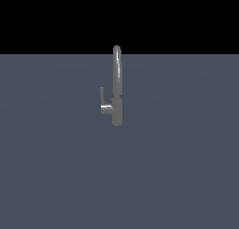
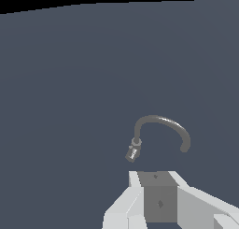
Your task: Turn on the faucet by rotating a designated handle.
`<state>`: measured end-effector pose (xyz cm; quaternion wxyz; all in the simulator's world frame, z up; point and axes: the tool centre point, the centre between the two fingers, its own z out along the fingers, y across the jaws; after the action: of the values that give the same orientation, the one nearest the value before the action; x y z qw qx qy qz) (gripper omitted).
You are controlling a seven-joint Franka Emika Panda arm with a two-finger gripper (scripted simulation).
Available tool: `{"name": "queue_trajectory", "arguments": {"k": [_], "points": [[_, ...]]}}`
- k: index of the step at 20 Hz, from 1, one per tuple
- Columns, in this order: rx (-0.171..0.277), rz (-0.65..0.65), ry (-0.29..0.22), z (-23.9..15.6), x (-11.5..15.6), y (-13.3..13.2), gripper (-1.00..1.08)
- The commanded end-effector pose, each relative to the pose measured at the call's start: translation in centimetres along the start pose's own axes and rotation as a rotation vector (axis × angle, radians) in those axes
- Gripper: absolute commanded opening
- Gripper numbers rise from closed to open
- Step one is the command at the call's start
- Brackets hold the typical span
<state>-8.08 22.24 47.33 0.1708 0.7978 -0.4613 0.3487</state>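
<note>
The faucet (image 1: 116,83) is a slim grey tap standing upright on the grey-blue floor, with a tall rounded-top spout and a thicker base. A short side stub (image 1: 107,109) points to the exterior view's left and carries the handle (image 1: 101,95), a thin flat lever standing upright. My gripper does not show in the exterior view. In the wrist view the faucet (image 2: 161,121) is seen from above as a curved arc, with the handle (image 2: 132,153) small beside its base. My gripper (image 2: 156,176) is apart from the faucet. Its white fingers flank a grey block with no gap showing, and it holds nothing.
The flat grey-blue floor (image 1: 177,176) spreads around the faucet on all sides. A black background lies beyond its far edge (image 1: 186,53). No other objects show.
</note>
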Motion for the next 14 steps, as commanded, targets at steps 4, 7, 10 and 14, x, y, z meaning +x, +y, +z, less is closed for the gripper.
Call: {"name": "queue_trajectory", "arguments": {"k": [4,7,10,14], "points": [[-0.083,0.083,0.021,7.9,-2.4,-3.1,-1.0],[-0.134,0.129,0.027,12.9,-3.6,-4.1,-1.0],[-0.189,0.177,0.028,18.4,-4.8,-4.6,-1.0],[-0.258,0.236,0.024,25.1,-6.1,-4.3,-1.0]]}}
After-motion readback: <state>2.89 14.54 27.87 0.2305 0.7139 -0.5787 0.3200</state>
